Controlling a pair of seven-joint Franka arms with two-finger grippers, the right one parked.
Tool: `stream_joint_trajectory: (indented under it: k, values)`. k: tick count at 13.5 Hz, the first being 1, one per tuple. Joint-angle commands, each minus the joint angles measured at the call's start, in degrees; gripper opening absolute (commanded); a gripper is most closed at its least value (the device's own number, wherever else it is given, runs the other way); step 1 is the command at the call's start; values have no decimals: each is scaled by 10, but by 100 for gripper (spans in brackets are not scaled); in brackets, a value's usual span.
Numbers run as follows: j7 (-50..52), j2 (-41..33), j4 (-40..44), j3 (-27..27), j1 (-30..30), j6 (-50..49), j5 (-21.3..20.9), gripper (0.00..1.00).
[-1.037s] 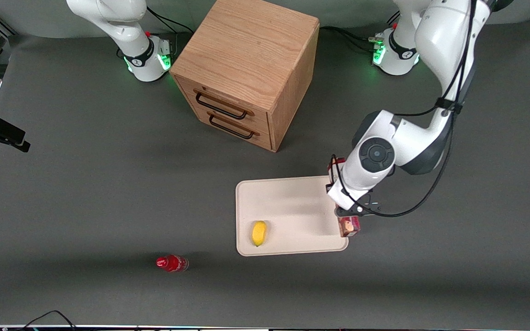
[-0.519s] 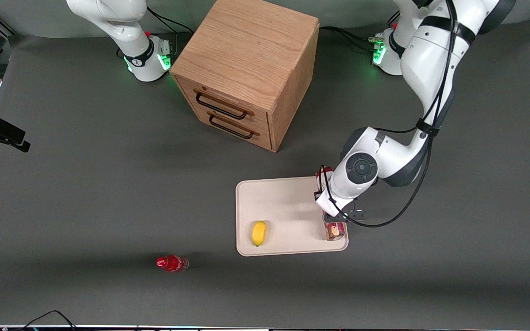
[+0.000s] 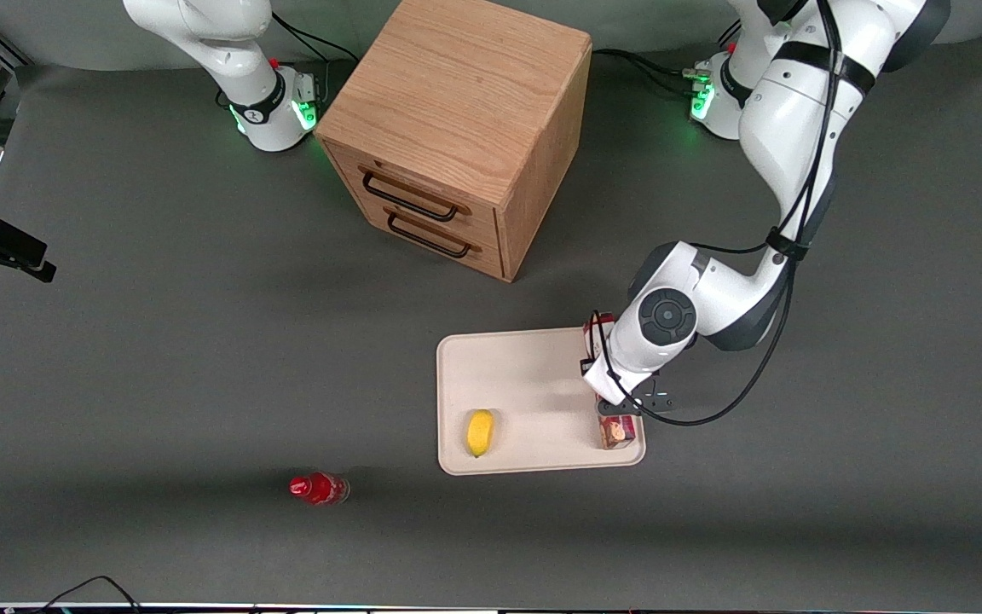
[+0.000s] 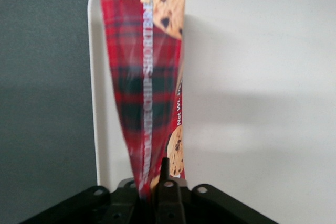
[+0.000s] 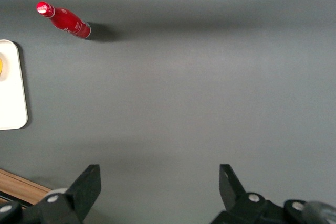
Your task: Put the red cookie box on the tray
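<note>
The red cookie box (image 3: 617, 431) is a long tartan carton with cookie pictures. It lies along the short side of the pale beige tray (image 3: 525, 375), just inside the rim at the working arm's end. My left gripper (image 3: 616, 408) is over it and shut on its middle. The wrist hides most of the box in the front view. In the left wrist view the box (image 4: 152, 72) runs from the gripper (image 4: 154, 178) along the tray's rim (image 4: 100, 103). I cannot tell whether the box rests on the tray floor.
A yellow fruit (image 3: 480, 432) lies on the tray, nearer the parked arm's end. A small red bottle (image 3: 318, 489) lies on the table toward the parked arm's end. A wooden drawer cabinet (image 3: 457, 128) stands farther from the front camera than the tray.
My gripper carried the box from over the tray's outer rim to just inside it. In the last half second it shifted only slightly.
</note>
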State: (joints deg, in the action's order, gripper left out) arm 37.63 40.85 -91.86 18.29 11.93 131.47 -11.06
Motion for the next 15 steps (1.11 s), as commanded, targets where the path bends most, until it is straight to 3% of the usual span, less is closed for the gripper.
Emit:
stream_joint_trajectory:
  k: [1, 10, 15]
  values:
    - [13, 11, 15, -3, 5, 7, -13, 100]
    - [6, -21, 18, -4, 3, -9, -13, 100]
    - [-137, -171, 27, -6, -22, -209, 8, 100]
